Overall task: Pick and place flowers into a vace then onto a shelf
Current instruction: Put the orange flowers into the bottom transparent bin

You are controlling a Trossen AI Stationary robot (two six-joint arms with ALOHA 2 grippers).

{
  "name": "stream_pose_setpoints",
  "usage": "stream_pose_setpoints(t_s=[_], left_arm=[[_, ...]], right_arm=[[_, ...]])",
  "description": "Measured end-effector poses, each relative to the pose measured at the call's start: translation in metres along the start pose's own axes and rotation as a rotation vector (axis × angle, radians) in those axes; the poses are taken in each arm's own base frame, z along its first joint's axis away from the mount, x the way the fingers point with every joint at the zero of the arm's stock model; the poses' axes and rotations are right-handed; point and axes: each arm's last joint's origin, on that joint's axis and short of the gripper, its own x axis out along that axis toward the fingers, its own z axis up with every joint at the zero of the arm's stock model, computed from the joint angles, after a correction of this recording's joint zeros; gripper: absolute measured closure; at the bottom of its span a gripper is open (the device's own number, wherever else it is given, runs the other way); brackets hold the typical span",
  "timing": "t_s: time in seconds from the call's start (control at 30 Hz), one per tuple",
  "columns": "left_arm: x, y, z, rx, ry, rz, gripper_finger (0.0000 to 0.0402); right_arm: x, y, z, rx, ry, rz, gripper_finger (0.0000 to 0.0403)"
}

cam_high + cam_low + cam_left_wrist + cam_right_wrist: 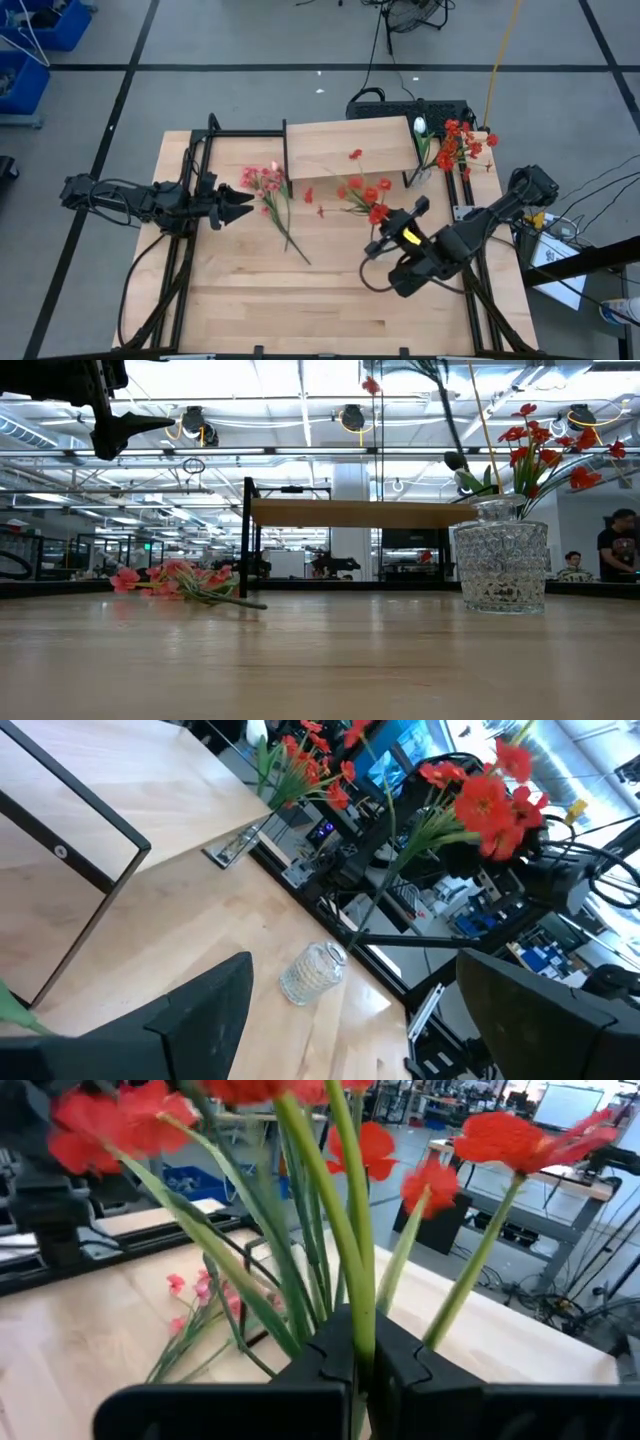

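The wooden table [330, 300] fills the centre of the high view. At its upper middle stands the shelf [350, 143], a pale board on thin black legs; in the low view it spans the middle of the frame, with nothing on top.

The left arm reaches in from the left edge of the high view, and the left gripper [243, 208] sits left of centre, its 2 fingers spread apart and empty. The right arm comes in from the right edge, and the right gripper [400, 222] is at centre right, raised above the table. Its jaws are pinched narrow on the green stems of a red spray [372, 197]; the right wrist view shows the stems clamped between the fingers with red blossoms fanning out above.

The glass vase [501, 565] stands at the right of the low view, beside the shelf's right end. It is empty; another vase behind it holds a bunch of red flowers [545, 450] and a white bud [420, 126].

A pink spray [268, 185] lies flat on the table at centre left, just right of the left gripper. A few red blossoms [309, 196] of the held spray show near the middle.
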Motion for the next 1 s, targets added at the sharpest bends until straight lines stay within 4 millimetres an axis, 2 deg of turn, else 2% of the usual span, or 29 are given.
stream_pose_setpoints(t_s=[0.2, 0.53, 0.67, 0.8, 1.0], left_arm=[[0.0, 0.0, 0.0, 0.0, -0.001, 0.001, 0.005], [0.0, 0.0, 0.001, -0.002, -0.019, 0.018, 0.005], [0.0, 0.0, 0.001, -0.004, -0.02, 0.019, 0.005], [0.0, 0.001, 0.001, -0.004, -0.026, 0.025, 0.005], [0.0, 0.001, 0.001, -0.004, -0.045, 0.045, 0.005]], right_arm=[[-0.008, -0.014, -0.003, 0.044, 0.039, 0.016, 0.0403], [-0.001, -0.016, -0.041, 0.047, 0.081, -0.007, 0.0403], [0.0, -0.017, -0.049, 0.058, 0.086, -0.015, 0.0403], [0.0, -0.016, -0.048, 0.084, 0.077, -0.013, 0.0403], [-0.003, -0.022, -0.034, 0.067, 0.048, 0.008, 0.0403]])
